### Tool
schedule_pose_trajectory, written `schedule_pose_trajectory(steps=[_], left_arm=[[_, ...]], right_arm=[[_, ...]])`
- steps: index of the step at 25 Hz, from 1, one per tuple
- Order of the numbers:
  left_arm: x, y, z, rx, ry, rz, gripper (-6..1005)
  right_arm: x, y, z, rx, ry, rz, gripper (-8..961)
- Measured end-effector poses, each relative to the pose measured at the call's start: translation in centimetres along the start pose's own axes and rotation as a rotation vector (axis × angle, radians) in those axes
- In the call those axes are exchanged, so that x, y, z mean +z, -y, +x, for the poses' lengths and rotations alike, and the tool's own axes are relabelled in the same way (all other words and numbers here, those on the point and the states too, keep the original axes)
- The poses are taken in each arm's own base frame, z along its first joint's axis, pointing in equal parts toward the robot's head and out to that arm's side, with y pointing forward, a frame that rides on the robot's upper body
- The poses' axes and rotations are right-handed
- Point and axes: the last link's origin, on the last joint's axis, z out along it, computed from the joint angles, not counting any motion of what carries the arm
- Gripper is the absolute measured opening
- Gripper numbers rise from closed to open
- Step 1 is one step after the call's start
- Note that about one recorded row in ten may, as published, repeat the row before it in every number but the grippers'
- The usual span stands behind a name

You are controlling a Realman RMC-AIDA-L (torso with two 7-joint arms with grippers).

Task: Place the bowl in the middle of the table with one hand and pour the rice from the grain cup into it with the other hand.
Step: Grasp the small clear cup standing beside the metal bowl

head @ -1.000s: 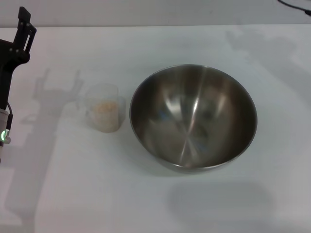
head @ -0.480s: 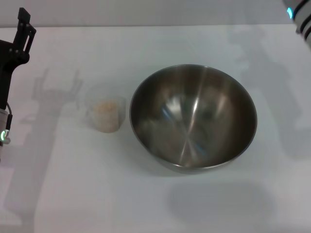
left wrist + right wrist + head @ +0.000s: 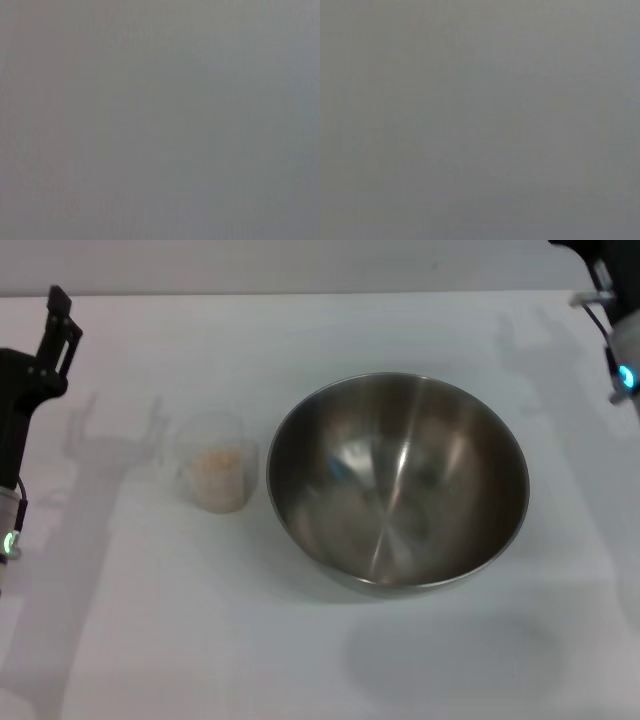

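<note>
The bowl [image 3: 398, 480], wide and steel, stands upright and empty on the table [image 3: 300, 650], a little right of its middle. Just left of it, close to the bowl's rim, stands the grain cup [image 3: 214, 475], clear plastic and upright, with pale rice [image 3: 218, 462] inside. My left gripper [image 3: 58, 318] hangs above the table's far left, well apart from the cup, holding nothing. My right arm [image 3: 618, 335] shows at the top right corner beyond the bowl; its gripper lies past the picture's edge. Both wrist views show nothing but flat grey.
Arm shadows fall on the white tabletop left of the cup and behind the bowl at the right. The table's far edge runs along the top of the head view.
My right arm has come into view at the top right and moved up and inward. The left gripper has shifted slightly right and down. Bowl and cup have stayed put.
</note>
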Motion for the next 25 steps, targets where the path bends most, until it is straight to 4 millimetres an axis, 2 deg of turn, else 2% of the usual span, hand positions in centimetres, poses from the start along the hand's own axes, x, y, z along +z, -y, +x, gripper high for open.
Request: schedule_pose_trajectory(steps=[3, 5, 10, 12, 13, 19, 25], left_arm=[[-0.5, -0.1, -0.2, 0.001, 0.014, -0.007, 829], [-1.4, -0.5, -0.7, 0.006, 0.043, -0.035, 829], [-3.4, -1.5, -1.9, 0.017, 0.125, -0.093, 829], [-3.6, -1.5, -2.0, 0.02, 0.135, -0.099, 829], [-4.6, -1.8, -2.4, 0.031, 0.166, -0.117, 829], [-6.6, -2.6, -3.1, 0.045, 0.221, -0.165, 828], [-7.0, -3.0, -4.3, 0.05, 0.302, -0.188, 829]], right_arm=[[-1.1, 1.2, 0.4, -0.002, -0.006, 0.025, 499], [-2.9, 2.6, 0.7, -0.024, 0.003, 0.052, 544], [-4.4, 3.9, 0.8, -0.058, 0.002, 0.084, 657], [-4.4, 4.1, 0.9, -0.062, -0.003, 0.09, 702], [-4.4, 4.3, 0.9, -0.065, -0.007, 0.095, 709], [-4.0, 4.6, 0.9, -0.086, -0.013, 0.094, 743], [-3.2, 4.8, 0.8, -0.098, -0.015, 0.089, 742]])
